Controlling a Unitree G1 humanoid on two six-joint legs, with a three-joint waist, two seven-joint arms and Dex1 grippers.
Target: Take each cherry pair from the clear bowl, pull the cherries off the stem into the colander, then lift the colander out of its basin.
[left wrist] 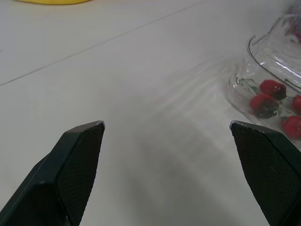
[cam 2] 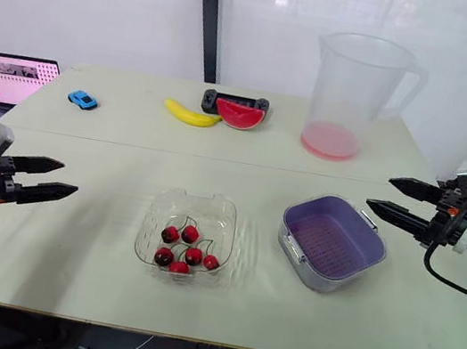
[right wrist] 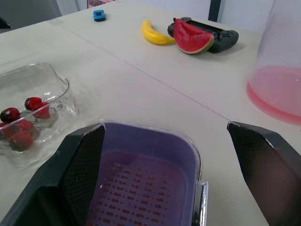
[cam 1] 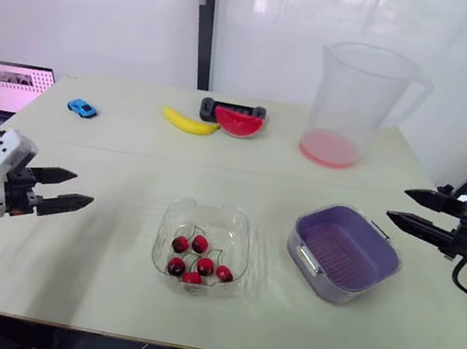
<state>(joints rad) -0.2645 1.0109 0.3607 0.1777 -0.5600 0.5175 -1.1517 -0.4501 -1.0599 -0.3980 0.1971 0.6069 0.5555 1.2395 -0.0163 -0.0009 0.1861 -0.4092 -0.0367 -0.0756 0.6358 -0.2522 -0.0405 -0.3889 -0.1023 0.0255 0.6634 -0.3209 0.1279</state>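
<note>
Left gripper (cam 1: 83,188): is hovering above the table's (cam 1: 128,156) left edge, fingers spread apart and gripping nothing, tips pointing toward the bowl.
Bowl (cam 1: 209,209): is sitting near the front edge, about midway along it, well apart from both grippers.
Cherries (cam 1: 199,259): are lying bunched in the bowl's front half, thin stems crossing over one another; none is lying in the colander.
Colander (cam 1: 342,252): is nesting, empty, in its grey basin (cam 1: 330,291), toward the front right corner and near the bowl without touching it.
Right gripper (cam 1: 396,205): is hovering above the right edge, just beyond the basin, fingers spread and carrying nothing.
Back edge: a car (cam 1: 82,108), banana (cam 1: 190,122), melon slice (cam 1: 238,122) and jug (cam 1: 356,97) are standing well clear of the work.
Stage: judging by the full bowl and empty colander, the first reach for a pair is pending.
Risk, grasp: the fruit is crowding together, so closing fingers are likely catching two stems at once or squeezing a cherry out sideways.
Risk, bowl: it is looking light and its wall tall, so a low approach is likely nudging it toward the front edge.
Risk, pull: tugging away from the colander is likely sending a freed cherry rolling over the table.
</note>
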